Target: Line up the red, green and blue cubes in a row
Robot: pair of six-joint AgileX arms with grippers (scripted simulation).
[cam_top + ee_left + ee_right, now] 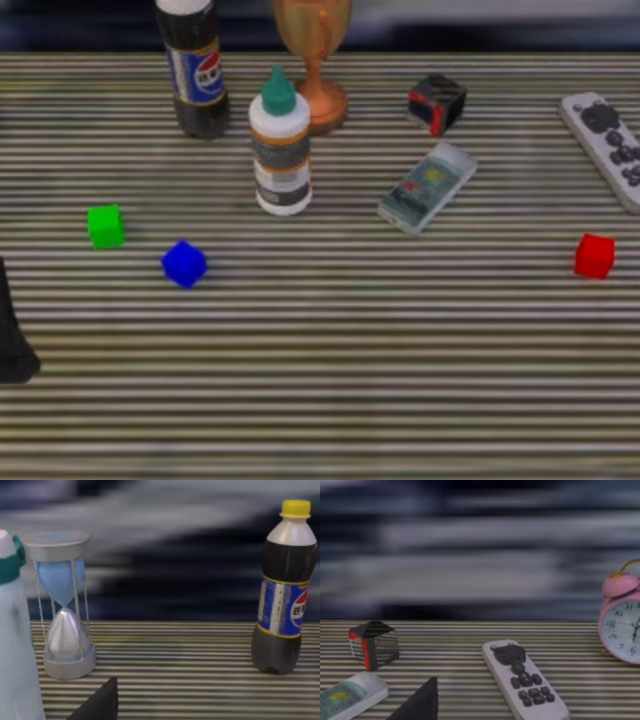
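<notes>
The red cube (594, 255), green cube (105, 226) and blue cube (184, 264) look matte and smooth. The cola bottle (284, 587) is glossy plastic with a paper-like label. The hourglass (64, 605) shows shiny metal caps. The goblet (315, 50) gleams coppery.

A blue hourglass (65, 610) and a cola bottle (283, 587) stand upright on the striped table (175, 650), well apart. One dark fingertip (100, 702) shows in front of them. A white bottle (15, 645) stands beside the hourglass.
</notes>
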